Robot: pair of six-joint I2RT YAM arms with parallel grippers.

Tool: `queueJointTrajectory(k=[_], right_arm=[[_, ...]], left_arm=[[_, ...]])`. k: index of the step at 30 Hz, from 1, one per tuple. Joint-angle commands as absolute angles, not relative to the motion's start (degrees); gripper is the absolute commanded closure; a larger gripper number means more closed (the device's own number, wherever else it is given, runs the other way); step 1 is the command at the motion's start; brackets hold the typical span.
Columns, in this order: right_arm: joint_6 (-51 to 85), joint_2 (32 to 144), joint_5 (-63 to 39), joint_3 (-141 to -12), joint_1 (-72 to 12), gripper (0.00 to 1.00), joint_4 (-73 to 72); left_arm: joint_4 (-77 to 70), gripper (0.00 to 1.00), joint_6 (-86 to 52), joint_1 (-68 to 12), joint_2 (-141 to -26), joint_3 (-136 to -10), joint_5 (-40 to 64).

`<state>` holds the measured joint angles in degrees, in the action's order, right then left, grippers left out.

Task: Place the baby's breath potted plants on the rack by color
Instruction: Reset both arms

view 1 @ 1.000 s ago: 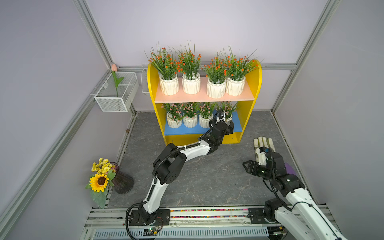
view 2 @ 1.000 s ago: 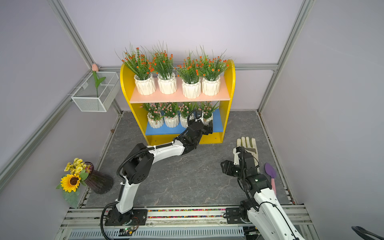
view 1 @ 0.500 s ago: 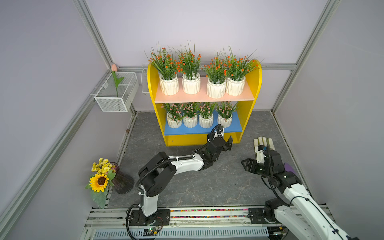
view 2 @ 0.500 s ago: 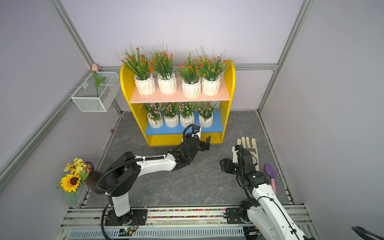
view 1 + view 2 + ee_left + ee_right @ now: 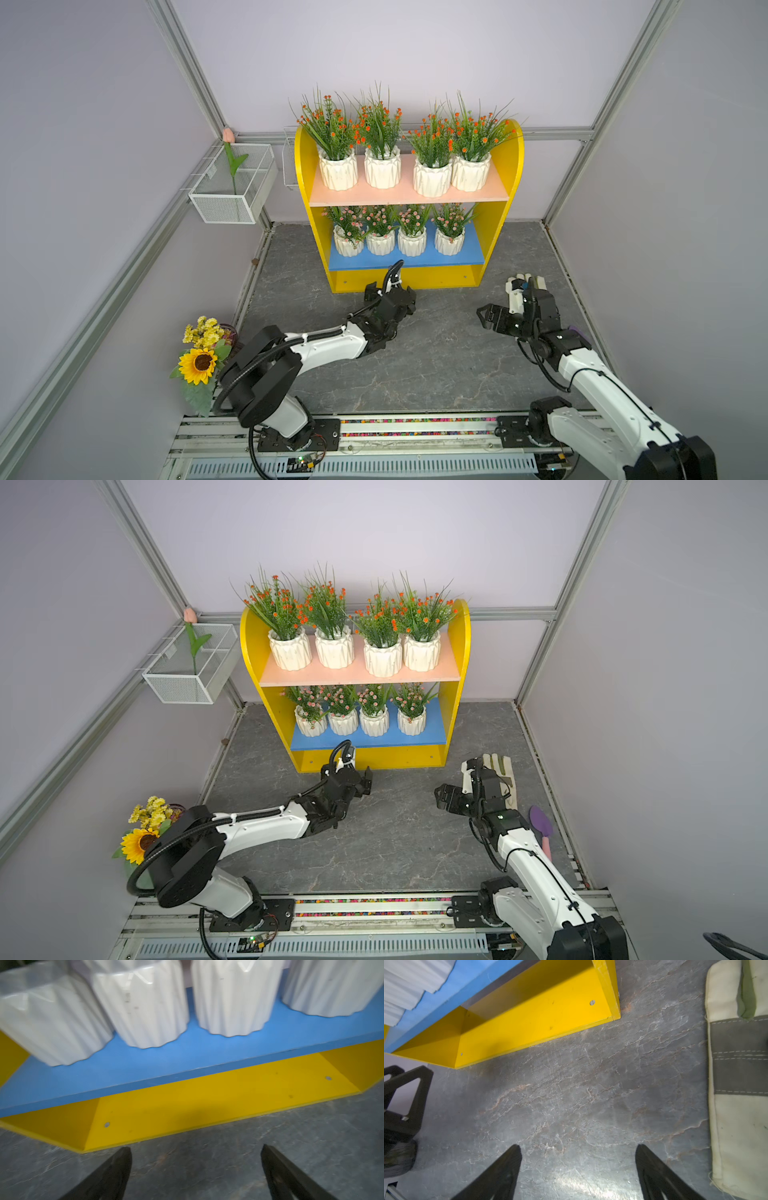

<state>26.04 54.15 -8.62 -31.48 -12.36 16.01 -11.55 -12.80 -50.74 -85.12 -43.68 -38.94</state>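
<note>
- The rack (image 5: pixel 508 166) stands at the far middle of the grey worktop (image 5: pixel 436 365), backed against the rear wall.
- Four orange-flowered baby's breath potted plants (image 5: pixel 382 168) stand upright in a row on its salmon upper board. The two on the right sit close together.
- Four pink-flowered baby's breath potted plants (image 5: pixel 411 244) stand upright in a row on the blue lower board. The three on the left are bunched and the fourth stands a little apart to the right.
- The left pincer (image 5: pixel 195 1148) hangs low over the worktop just in front of the rack's yellow base, facing the lower board. Its jaws are spread wide, with nothing between them.
- The right pincer (image 5: pixel 577 1146) hovers over bare worktop near the rack's right front corner. Its jaws are also parted and empty.
- A cream-and-grey work glove (image 5: pixel 505 769) lies flat to the right of the rack, just beside the right pincer.
- A purple scoop (image 5: pixel 540 818) lies nearer, along the right edge.
- A sunflower bouquet (image 5: pixel 199 363) stands at the near left.
- A pink tulip (image 5: pixel 233 160) stands in a white wire basket (image 5: pixel 224 208) on the left wall.
</note>
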Motion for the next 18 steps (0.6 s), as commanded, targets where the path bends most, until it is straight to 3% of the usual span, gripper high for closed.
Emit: queueJointTrajectory(k=[1,12,18], right_arm=[[25.2,55.4,-10.1,-33.3,-10.2,0.12,11.7],[25.4,57.3,-12.4,-35.0,-1.8,0.11,9.7],[21.2,57.3,-2.3,-35.6,0.0,0.12,6.7]], left_arm=[[-4.0,0.00,-13.8,-48.6,-78.5,-42.5,-39.6],[7.6,0.01,-15.3,-31.6,-60.7,-43.5,-29.8],[4.3,0.01,-16.9,-14.8,-62.0,-42.0,-20.2]])
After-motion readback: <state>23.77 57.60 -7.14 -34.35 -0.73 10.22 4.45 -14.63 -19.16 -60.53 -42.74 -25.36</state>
